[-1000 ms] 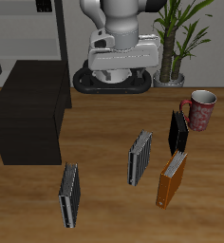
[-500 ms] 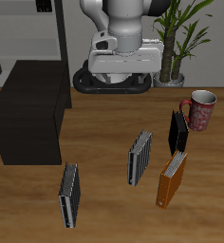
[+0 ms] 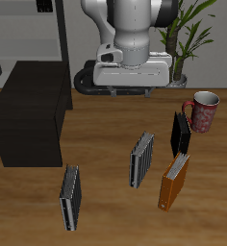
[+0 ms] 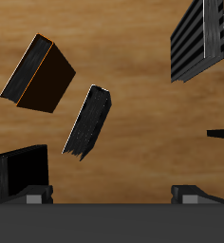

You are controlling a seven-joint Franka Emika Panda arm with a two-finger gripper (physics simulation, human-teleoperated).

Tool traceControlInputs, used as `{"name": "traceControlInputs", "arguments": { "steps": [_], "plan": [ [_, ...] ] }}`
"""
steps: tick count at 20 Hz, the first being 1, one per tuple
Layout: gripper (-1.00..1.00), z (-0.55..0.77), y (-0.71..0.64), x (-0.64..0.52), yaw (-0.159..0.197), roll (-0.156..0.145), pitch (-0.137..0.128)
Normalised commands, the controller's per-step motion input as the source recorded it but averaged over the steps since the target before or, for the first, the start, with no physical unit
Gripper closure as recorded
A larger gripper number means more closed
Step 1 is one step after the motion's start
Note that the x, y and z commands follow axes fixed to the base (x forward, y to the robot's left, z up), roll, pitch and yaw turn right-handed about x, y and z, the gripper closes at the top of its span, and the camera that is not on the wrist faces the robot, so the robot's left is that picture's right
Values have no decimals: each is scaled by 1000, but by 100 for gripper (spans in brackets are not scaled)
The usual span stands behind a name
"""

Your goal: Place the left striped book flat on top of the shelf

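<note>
Nearest the front edge of the wooden desk (image 3: 106, 216) I see a darker grey striped hardcover book (image 3: 69, 198), standing on its edge and well apart from the other books. A little farther back, toward the other side, stands an orange hardcover book (image 3: 173, 182), also on its edge.

Just behind and beside it is the left striped book (image 3: 141, 159), a thin hardcover with light grey-and-white stripes and dark lines. It stands upright on its edge on the bare desk, near the orange book but not touching it, and nothing is holding it. From the wrist camera I look down on its dark upper edge (image 4: 89, 121), with the orange book (image 4: 42, 74) close beside it and the darker striped book (image 4: 198, 40) well off to the other side.

Farther back again, a thin black book (image 3: 180, 135) stands on edge, and just past it sits a pink patterned mug (image 3: 202, 110).

Across the desk from these is the shelf (image 3: 29, 113), a low, wide black cabinet. Its flat top carries nothing that I can see, and the left striped book is well apart from it.

The fingers (image 4: 199, 194) show only as two short tips in the wrist view. They are spread wide with nothing between them, high above the desk and touching no book. In the exterior view the white robot arm (image 3: 133, 38) is raised over its dark base at the back of the desk.

Behind the arm stands a green potted plant (image 3: 183, 38), and behind the shelf rises a tall pale open shelving frame (image 3: 60, 29).
</note>
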Motion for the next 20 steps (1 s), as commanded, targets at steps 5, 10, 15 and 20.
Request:
{"name": "traceControlInputs", "arguments": {
  "steps": [5,10,15,20],
  "plan": [
    [-100,-141,9,216,-4,-30,-20],
    [-100,-239,-65,245,-95,-32,-39],
    [-100,-357,183,91,-21,29,7],
    [-100,-291,188,36,-50,12,-1]
  ]
}}
